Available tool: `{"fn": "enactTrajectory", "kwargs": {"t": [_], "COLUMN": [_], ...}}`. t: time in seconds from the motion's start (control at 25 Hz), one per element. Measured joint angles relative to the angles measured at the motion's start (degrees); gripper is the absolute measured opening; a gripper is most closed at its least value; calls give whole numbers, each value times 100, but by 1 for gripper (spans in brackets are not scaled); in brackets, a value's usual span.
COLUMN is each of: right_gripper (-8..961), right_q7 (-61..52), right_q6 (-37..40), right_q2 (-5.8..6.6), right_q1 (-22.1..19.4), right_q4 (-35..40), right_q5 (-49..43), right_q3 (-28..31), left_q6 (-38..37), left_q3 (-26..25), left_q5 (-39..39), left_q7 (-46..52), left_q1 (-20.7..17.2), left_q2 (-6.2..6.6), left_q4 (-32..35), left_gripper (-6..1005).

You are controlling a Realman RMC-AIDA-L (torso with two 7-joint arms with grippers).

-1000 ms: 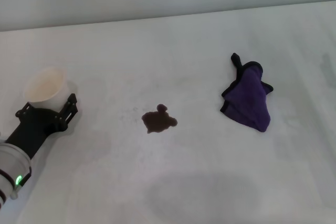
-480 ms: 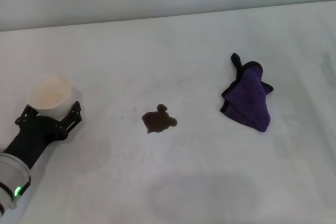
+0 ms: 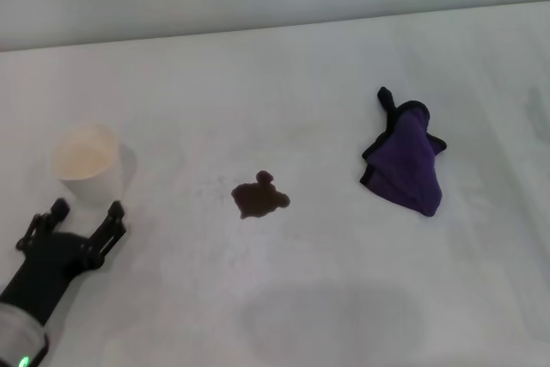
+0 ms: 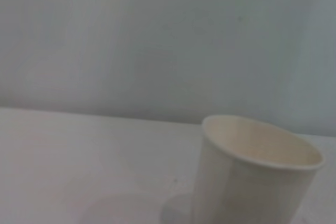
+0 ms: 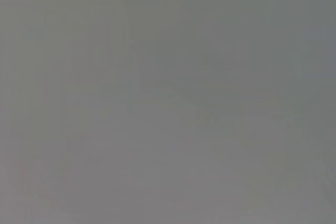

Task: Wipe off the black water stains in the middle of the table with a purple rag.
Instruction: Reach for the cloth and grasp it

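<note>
Ahead of me the broad white matte surface runs back to a pale wall, with bare room between everything on it. My left end effector, black and two-fingered, sits low at my left, fingers spread apart around nothing, just short of a cream paper cup and not touching it. That cup stands upright; from my left wrist camera its mouth shows a pale inner wall, but I cannot see the bottom, so I cannot tell whether anything is inside.

Near the middle of the surface lies the small dark brown-black liquid blot with a lobed outline, well apart from the cup. Farther to my right, also well apart, the deep purple soft rag with black edging lies crumpled, a black corner tab pointing toward the far edge.

My left arm is cut off by the lower corner of the head view. My right end effector is not visible anywhere, and my right wrist camera gives only a flat grey field in which I can make out nothing.
</note>
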State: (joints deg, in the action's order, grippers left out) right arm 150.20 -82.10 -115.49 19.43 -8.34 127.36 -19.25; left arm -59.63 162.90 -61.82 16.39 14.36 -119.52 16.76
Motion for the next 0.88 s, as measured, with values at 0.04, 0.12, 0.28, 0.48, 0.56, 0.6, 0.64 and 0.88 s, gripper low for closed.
{"fn": "enactTrajectory", "kwargs": {"t": [0.04,0.12,0.28,0.48,0.56,0.6,0.64,0.88], "right_gripper": [836,836,836,832,830,829,828,823], "right_q7": [0,20,60,-446,-831,-977,-1198,-2847], "right_q6": [0,-6,-21,142,157,173,220,916], "right_q2": [0,-2,-20,-35,-40,-40,-41,25], "right_q1": [0,1,56,133,146,156,176,485], "right_q4": [0,5,0,-41,-47,-57,-72,779], "right_q5": [0,0,0,1,1,1,2,-1108], "right_q3": [-13,-39,-75,-27,-60,-86,-124,-1394], "left_q6": [-62,-242,-839,-1749,-1837,-1925,-1940,-2179], "left_q3": [0,1,7,-43,-63,-66,-66,-75], "left_q5": [3,8,-4,-181,-314,-402,-414,-949], "left_q7": [1,34,65,65,66,66,66,496], "left_q1": [-86,-280,-630,-945,-946,-915,-913,-714], "left_q2": [0,1,13,28,42,51,51,67], "left_q4": [10,11,-4,-63,-101,-198,-209,-802], "left_gripper": [893,892,892,891,892,892,891,890]}}
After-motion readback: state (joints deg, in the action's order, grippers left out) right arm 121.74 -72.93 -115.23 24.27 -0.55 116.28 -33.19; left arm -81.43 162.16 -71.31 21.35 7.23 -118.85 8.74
